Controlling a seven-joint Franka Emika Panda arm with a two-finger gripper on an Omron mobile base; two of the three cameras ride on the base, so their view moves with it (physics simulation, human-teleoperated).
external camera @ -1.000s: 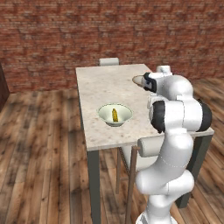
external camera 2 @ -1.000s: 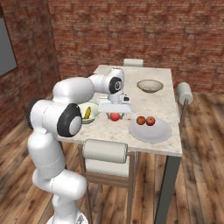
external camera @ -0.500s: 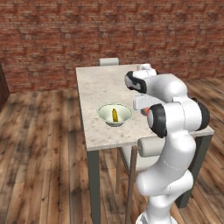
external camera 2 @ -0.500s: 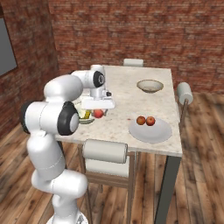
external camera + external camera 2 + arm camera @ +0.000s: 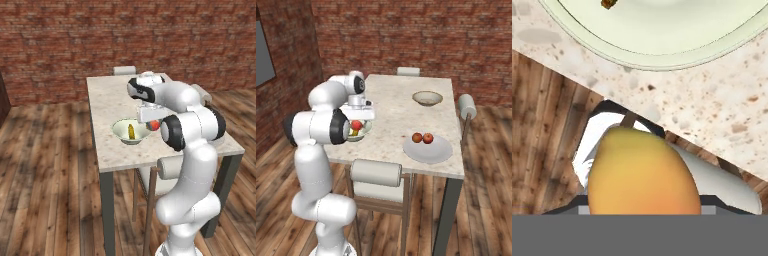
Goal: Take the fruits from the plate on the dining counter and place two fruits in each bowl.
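A small round red-orange apple-like fruit [image 5: 356,124] is held between the two dark fingers of the white arm's gripper [image 5: 357,125], the jaws being set partway and closed on its sides. It is carried just above the near rim of the pale green-white flared bowl [image 5: 131,132], in which a small yellow banana-like piece [image 5: 131,131] lies. In the hand view the fingers show on both sides of the fruit [image 5: 643,172], and the bowl [image 5: 657,30] is seen just beyond them, over the beige speckled stone dining counter [image 5: 712,107]. Well away from the fingers, two more red-orange fruits [image 5: 422,137] rest on the flat grey-white plate [image 5: 428,152]. The fruit is judged light, firm and smooth-skinned, so liable to slip or roll; a hold across its widest part is advised.
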